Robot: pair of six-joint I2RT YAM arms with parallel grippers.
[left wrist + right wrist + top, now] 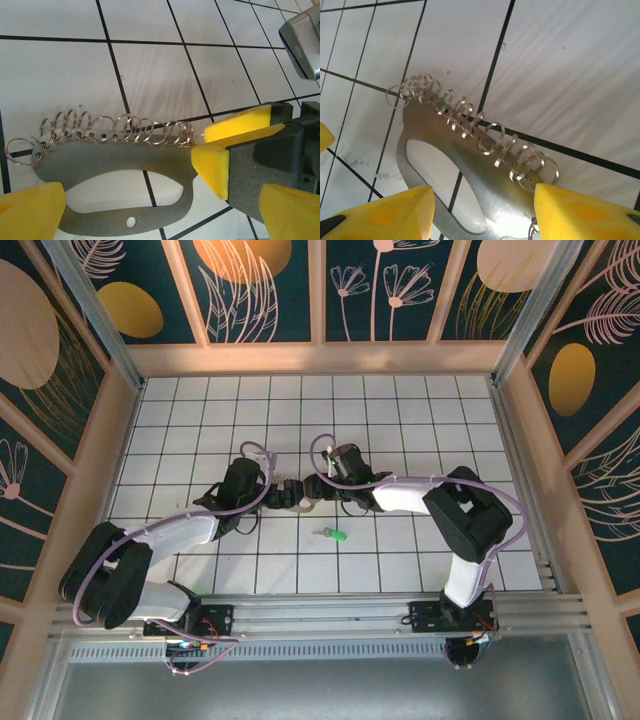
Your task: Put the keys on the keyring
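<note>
Lying nearest the arm bases, the green-headed key [336, 536] rests flat on the white tiled table [400, 420], free of both arms and just short of where they meet. Beyond it, the two wrists converge over the keyring [115, 157], a flat grey metal plate with an oval cut-out and a row of small wire rings [135, 131] threaded along one long edge. The right gripper [209, 143] looks clamped on one end of that plate, its yellow pads only partly closed there. The left gripper [161, 212] straddles the plate with its fingers spread wide, grasping nothing. Farther back, the tiles run to the patterned wall panels [320, 290].

No key is on a ring yet, so I judge the step in hand to be steadying the keyring before fetching the key. To do it well, the right arm should grip the plate firmly, with the rings turned up and off the tiles. The left should then reach down to the key, pinch its green head at the edge, and carry it to an end ring, where a coil is easiest to pry open.
</note>
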